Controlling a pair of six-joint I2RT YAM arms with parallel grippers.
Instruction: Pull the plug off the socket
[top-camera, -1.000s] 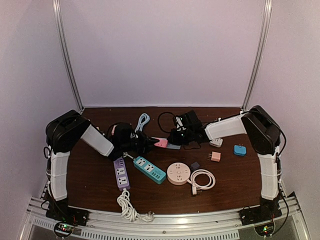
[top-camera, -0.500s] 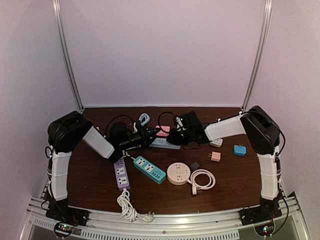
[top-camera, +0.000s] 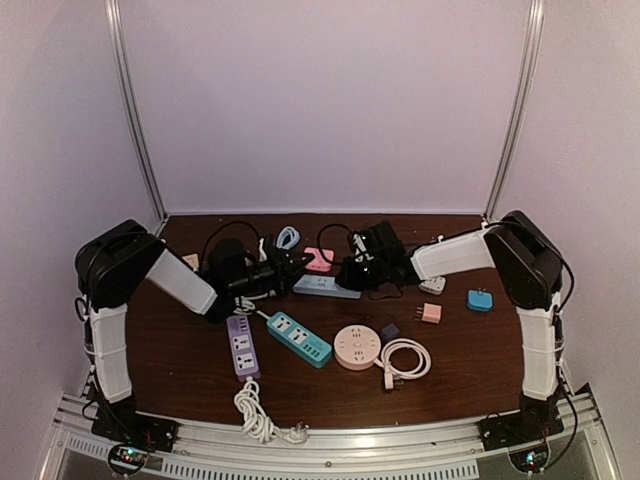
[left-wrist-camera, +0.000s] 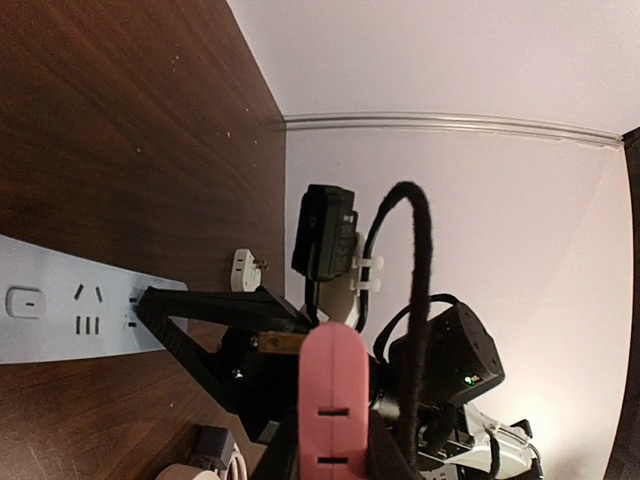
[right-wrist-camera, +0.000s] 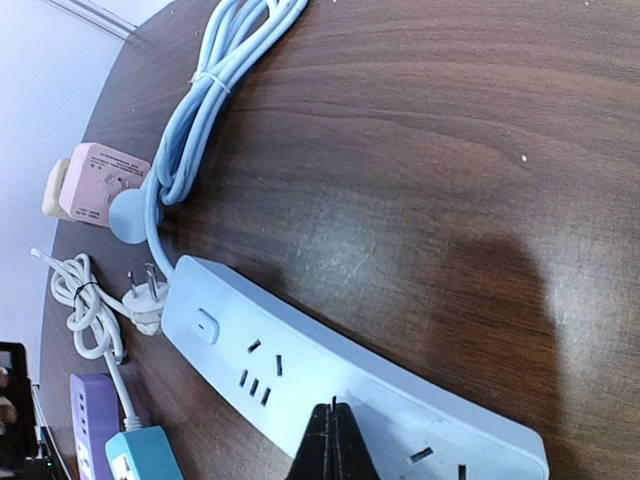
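Observation:
A pink plug (top-camera: 318, 260) is held in my left gripper (top-camera: 296, 264), lifted clear of the light blue power strip (top-camera: 328, 287). In the left wrist view the pink plug (left-wrist-camera: 335, 380) sits between the dark fingers of the left gripper (left-wrist-camera: 335, 445), its two slots facing the camera, and the strip (left-wrist-camera: 70, 312) lies on the table at the left. My right gripper (top-camera: 352, 274) is shut and its tips rest on the strip. In the right wrist view the right gripper's closed tips (right-wrist-camera: 335, 440) press on the strip (right-wrist-camera: 300, 370), whose sockets are empty.
A purple strip (top-camera: 243, 347), a teal strip (top-camera: 299, 339), a round pink socket (top-camera: 357, 347) and a coiled white cable (top-camera: 405, 360) lie nearer the front. Pink (top-camera: 431, 313), blue (top-camera: 480, 300) and white (top-camera: 432, 285) adapters sit right. A light blue cable (right-wrist-camera: 215, 80) lies behind the strip.
My left gripper has drawn the pink plug straight up, away from the light blue strip. The right gripper has stayed on the strip.

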